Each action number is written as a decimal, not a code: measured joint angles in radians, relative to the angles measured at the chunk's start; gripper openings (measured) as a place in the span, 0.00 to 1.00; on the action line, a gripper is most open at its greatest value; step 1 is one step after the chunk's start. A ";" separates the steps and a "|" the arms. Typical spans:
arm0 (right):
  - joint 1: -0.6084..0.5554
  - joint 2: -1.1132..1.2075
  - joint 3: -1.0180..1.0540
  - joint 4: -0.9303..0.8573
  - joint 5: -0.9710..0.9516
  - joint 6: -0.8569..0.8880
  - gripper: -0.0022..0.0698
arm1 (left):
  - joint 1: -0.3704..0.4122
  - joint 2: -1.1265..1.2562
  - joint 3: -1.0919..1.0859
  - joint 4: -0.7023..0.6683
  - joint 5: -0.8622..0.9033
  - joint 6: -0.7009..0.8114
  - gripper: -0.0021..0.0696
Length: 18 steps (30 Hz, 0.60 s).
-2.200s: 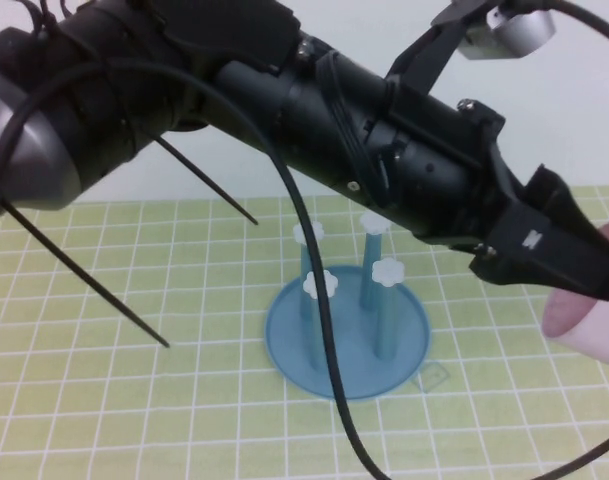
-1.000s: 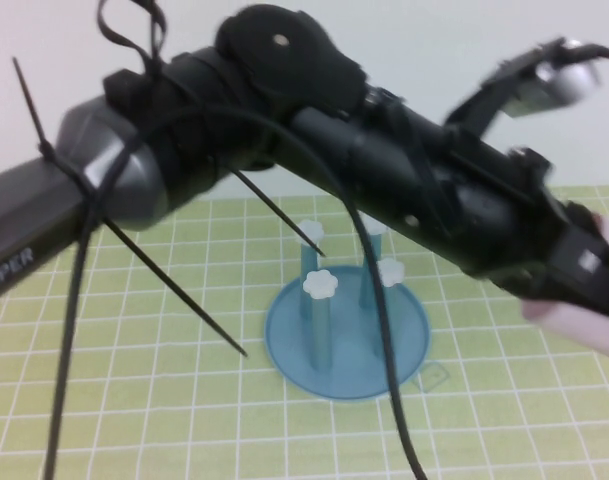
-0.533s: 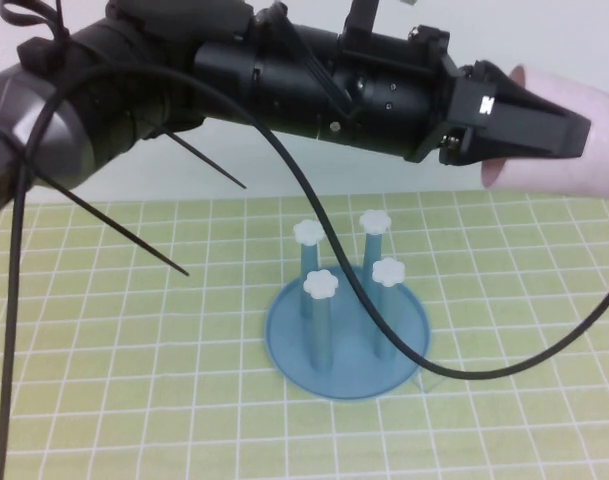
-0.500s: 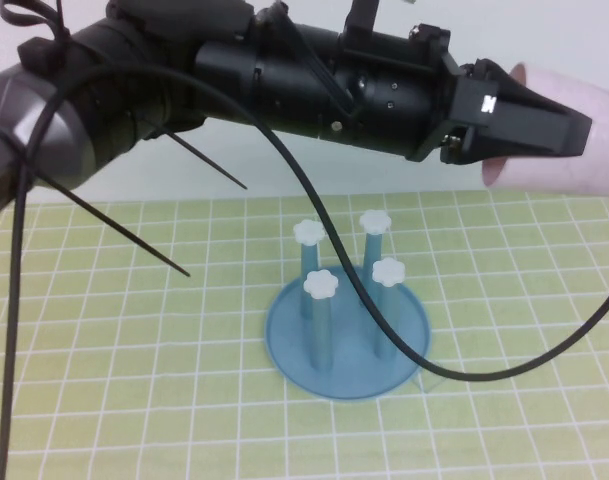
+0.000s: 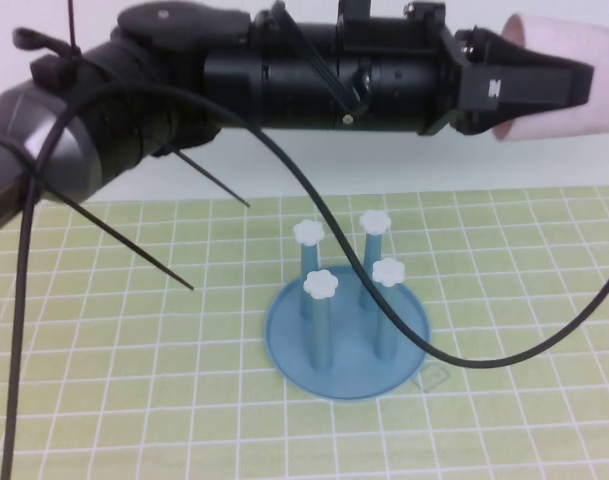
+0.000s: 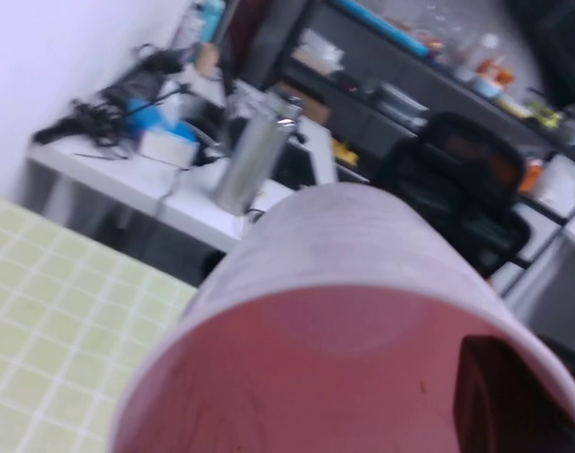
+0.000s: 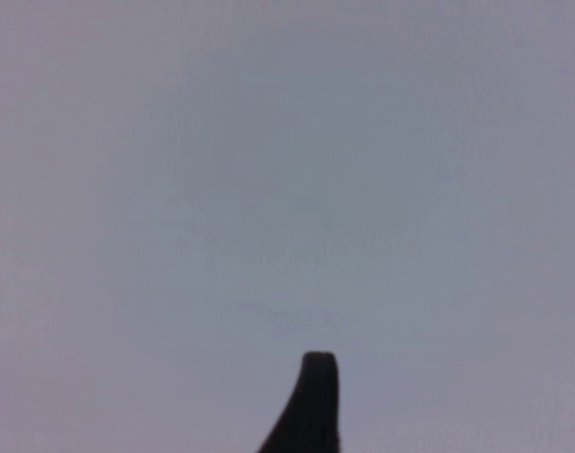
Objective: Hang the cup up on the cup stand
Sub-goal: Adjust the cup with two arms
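Left gripper (image 5: pixel 544 85) is clamping the cup (image 5: pixel 569 75) by its rim, sideways high above the surface's far-right area w/ cup stand (image 5: pixel 346 318) mid-surface; cup's prob. light, stiff, slick plastic; right gripper (image 7: pixel 306 406) is sitting apart, off-scene.

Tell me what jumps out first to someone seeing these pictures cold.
The left arm stretches across the top of the high view, its left tool shut on the pink cup, held sideways in the air up at the right. Below, the blue cup stand sits mid-table on the yellow-green grid mat, posts bare. The right tool shows only a fingertip against blank wall.
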 joint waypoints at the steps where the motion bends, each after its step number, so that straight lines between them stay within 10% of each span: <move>1: 0.000 -0.003 0.000 -0.091 -0.005 0.056 0.99 | 0.000 0.000 0.012 -0.011 -0.018 0.006 0.03; 6: 0.000 -0.025 0.000 -0.423 -0.092 0.576 0.99 | 0.000 0.000 0.089 -0.195 -0.007 0.121 0.03; 18: 0.000 -0.044 0.050 -1.313 -0.238 2.497 0.99 | -0.005 0.000 0.133 -0.233 -0.031 0.157 0.03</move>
